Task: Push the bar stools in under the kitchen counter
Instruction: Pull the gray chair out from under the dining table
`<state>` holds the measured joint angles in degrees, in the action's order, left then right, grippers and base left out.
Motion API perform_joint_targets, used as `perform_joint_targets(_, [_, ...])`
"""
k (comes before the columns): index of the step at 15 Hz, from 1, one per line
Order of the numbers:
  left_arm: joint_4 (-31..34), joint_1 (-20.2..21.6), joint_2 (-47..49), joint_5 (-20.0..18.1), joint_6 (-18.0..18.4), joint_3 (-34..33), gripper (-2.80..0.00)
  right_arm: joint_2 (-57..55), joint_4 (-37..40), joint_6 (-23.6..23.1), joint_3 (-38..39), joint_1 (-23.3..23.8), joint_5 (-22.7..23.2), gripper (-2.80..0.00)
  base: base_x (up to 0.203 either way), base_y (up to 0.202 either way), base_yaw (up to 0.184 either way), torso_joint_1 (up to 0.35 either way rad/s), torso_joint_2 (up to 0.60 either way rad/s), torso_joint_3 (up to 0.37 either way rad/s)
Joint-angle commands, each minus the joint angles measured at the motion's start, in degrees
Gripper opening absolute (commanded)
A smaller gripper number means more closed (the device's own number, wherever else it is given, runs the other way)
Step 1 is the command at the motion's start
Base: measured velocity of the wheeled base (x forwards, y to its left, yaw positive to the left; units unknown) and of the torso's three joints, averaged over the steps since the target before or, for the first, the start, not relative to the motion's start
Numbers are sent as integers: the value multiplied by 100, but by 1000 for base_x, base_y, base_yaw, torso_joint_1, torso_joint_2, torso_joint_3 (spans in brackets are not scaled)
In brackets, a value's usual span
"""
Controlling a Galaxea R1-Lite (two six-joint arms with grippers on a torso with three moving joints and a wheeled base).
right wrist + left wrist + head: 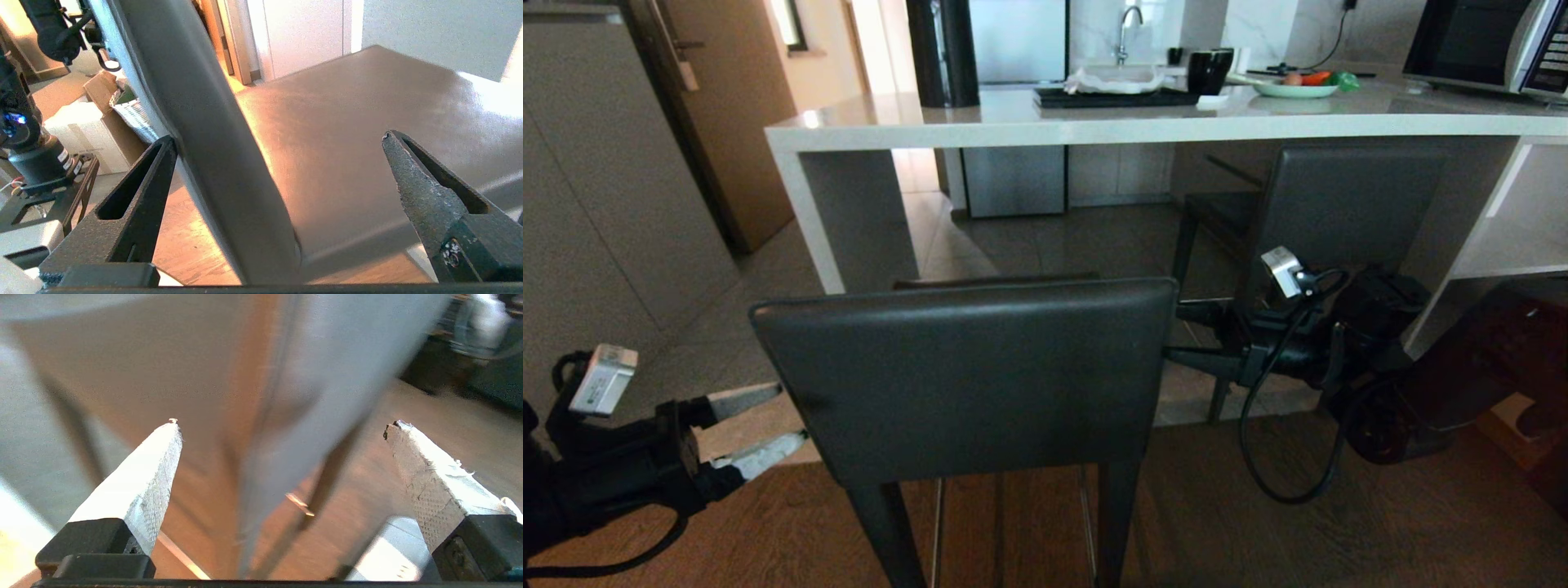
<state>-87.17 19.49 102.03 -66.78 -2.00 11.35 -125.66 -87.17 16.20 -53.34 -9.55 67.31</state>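
Note:
The nearer of the two bar stools (968, 376) stands in front of me on the wooden floor, its dark-grey backrest facing me, outside the kitchen counter (1094, 122). The other stool (1347, 204) is tucked under the counter at the right. My left gripper (792, 416) is open, its white fingertips at the backrest's left edge. My right gripper (1174, 331) is open at the backrest's right edge. In the right wrist view the backrest (212, 143) stands between the spread fingers of the right gripper (278, 136), with the seat (347, 134) beyond. The left gripper (282, 424) shows open before a blurred stool (318, 375).
The counter's side panel (849, 220) stands left of the near stool and open white shelves (1519, 237) are at the right. On the counter are a black mug (1209, 69), a plate (1294, 88) and a microwave (1486, 41). A brown door (727, 106) is far left.

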Motion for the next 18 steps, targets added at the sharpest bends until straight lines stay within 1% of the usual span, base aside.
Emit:
perform_joint_targets(1, [-49, 386, -240, -4, -11, 41, 0, -64, -49, 223, -303, -10, -434, 0, 0, 0, 0, 0, 0, 0])
perform_joint_targets(2, [-49, 532, -476, 122, -31, 94, 0, -73, -49, 274, -438, -23, -927, 0, 0, 0, 0, 0, 0, 0])
perform_joint_targets(3, [-49, 681, -691, 610, -98, 226, 0, -72, -49, 339, -676, -94, -1645, 0, 0, 0, 0, 0, 0, 0])
perform_joint_targets(5, [-49, 762, -983, 1998, -275, 448, 0, 40, -44, 440, -825, -265, -3310, 0, 0, 0, 0, 0, 0, 0])
perform_joint_targets(6, [-49, 744, -1052, 2490, -326, 494, 0, 242, 36, 421, -660, -310, -3816, 0, 0, 0, 0, 0, 0, 0])
perform_joint_targets(7, [-49, 600, -1141, 2737, -360, 489, 0, 559, 155, 306, -274, -297, -3939, 0, 0, 0, 0, 0, 0, 0])
perform_joint_targets(8, [-49, 422, -1271, 2935, -445, 471, 0, 927, 239, 81, 197, -226, -4071, 0, 0, 0, 0, 0, 0, 0])
perform_joint_targets(9, [-49, 293, -1454, 3096, -693, 462, 0, 1282, 290, -193, 539, -156, -4247, 0, 0, 0, 0, 0, 0, 0])
perform_joint_targets(10, [-49, 248, -1646, 3193, -1025, 462, 0, 1594, 325, -418, 829, -111, -4385, 0, 0, 0, 0, 0, 0, 0])
perform_joint_targets(11, [-49, 254, -1812, 3235, -1248, 457, 0, 1870, 347, -547, 1043, -92, -4467, 0, 0, 0, 0, 0, 0, 0])
perform_joint_targets(12, [-47, 300, -1959, 3255, -1292, 432, 0, 2135, 367, -601, 1194, -88, -4513, 0, 0, 0, 0, 0, 0, 0])
perform_joint_targets(13, [79, 465, -2172, 3263, -1299, 379, 0, 2440, 429, -629, 1340, -82, -4541, 0, 0, 0, 0, 0, 0, 0])
perform_joint_targets(14, [366, 587, -2479, 3266, -1304, 308, 0, 2741, 622, -645, 1456, -70, -4559, 0, 0, 0, 0, 0, 0, 0])
perform_joint_targets(15, [735, 659, -2827, 3272, -1307, 235, 0, 2918, 1032, -668, 1498, -58, -4575, 0, 0, 0, 0, 0, 0, 0])
perform_joint_targets(16, [1221, 754, -3250, 3283, -1309, 168, 0, 3003, 1364, -691, 1503, -54, -4630, 0, 0, 0, 0, 0, 0, 0])
perform_joint_targets(17, [1787, 871, -3718, 3321, -1310, 138, 0, 3127, 1397, -702, 1528, -73, -4921, 0, 0, 0, 0, 0, 0, 0])
perform_joint_targets(18, [2448, 997, -4159, 3388, -1311, 162, 0, 3320, 1451, -744, 1561, -132, -5346, 0, 0, 0, 0, 0, 0, 0])
